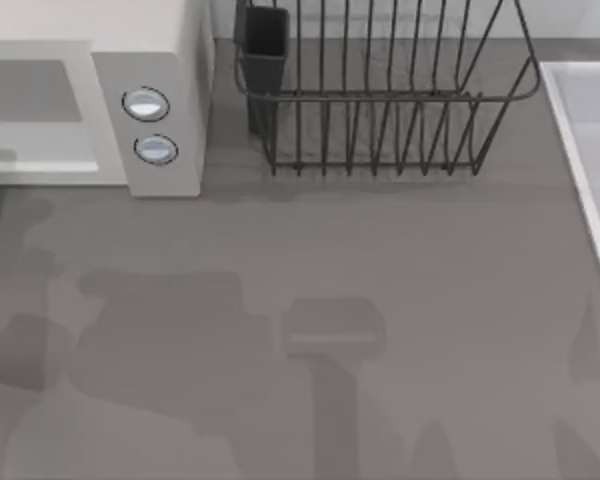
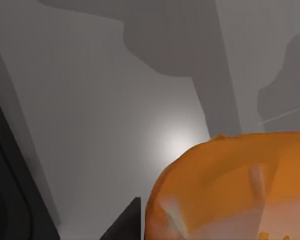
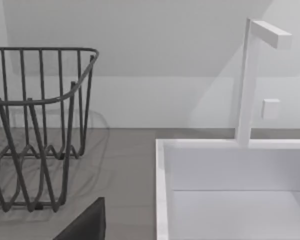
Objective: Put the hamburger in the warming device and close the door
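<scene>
1. The hamburger (image 2: 230,190), an orange-tan bun with pale patches, sits close under the left wrist camera above a grey surface; whether the left arm's fingers pinch it cannot be told.
2. The white warming device (image 1: 170,60) stands at the desk's (image 1: 380,300) back left, its 2 knobs (image 1: 146,104) facing the front in the top view.
3. A dark wire rack (image 1: 380,100) stands just right of it.
4. A white sink (image 3: 230,200) with a faucet (image 3: 247,80) lies before the right wrist camera.

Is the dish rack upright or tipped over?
Upright. The dish rack stands on its base on the table, wires rising vertically.
</scene>
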Controlling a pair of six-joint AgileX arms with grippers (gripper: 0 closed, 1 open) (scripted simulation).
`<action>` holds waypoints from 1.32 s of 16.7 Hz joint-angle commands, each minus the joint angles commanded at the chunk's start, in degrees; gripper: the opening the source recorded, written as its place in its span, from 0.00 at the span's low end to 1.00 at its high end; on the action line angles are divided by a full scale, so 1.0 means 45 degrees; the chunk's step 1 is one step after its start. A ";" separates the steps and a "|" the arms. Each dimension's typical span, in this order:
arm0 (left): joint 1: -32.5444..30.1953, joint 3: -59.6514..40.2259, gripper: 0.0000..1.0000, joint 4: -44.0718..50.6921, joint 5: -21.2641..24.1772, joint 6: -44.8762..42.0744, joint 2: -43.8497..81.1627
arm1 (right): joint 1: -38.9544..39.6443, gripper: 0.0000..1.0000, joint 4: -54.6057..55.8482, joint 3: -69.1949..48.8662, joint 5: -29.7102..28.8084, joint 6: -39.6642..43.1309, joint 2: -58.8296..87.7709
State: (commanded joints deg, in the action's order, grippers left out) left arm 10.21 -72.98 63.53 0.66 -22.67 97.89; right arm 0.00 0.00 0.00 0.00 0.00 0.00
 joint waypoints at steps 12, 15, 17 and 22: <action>0.0053 0.0161 0.00 -0.4738 0.0815 0.0951 0.1736 | 0.0000 1.00 0.0000 0.0000 0.0000 0.0000 0.0000; 0.0067 0.0538 0.00 -0.8426 0.1276 0.1570 0.2674 | 0.0000 1.00 0.0000 0.0000 0.0000 0.0000 0.0000; 0.0077 0.0926 0.00 -1.1257 0.1560 0.1991 0.3245 | 0.0000 1.00 0.0000 0.0000 0.0000 0.0000 0.0000; 0.0073 0.2450 0.00 -1.8379 0.2110 0.2974 0.4346 | 0.0000 1.00 0.0000 0.0000 0.0000 0.0000 0.0000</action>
State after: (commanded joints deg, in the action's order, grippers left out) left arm 10.54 -61.96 -19.18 10.16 -9.29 117.45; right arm 0.00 0.00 0.00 0.00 0.00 0.00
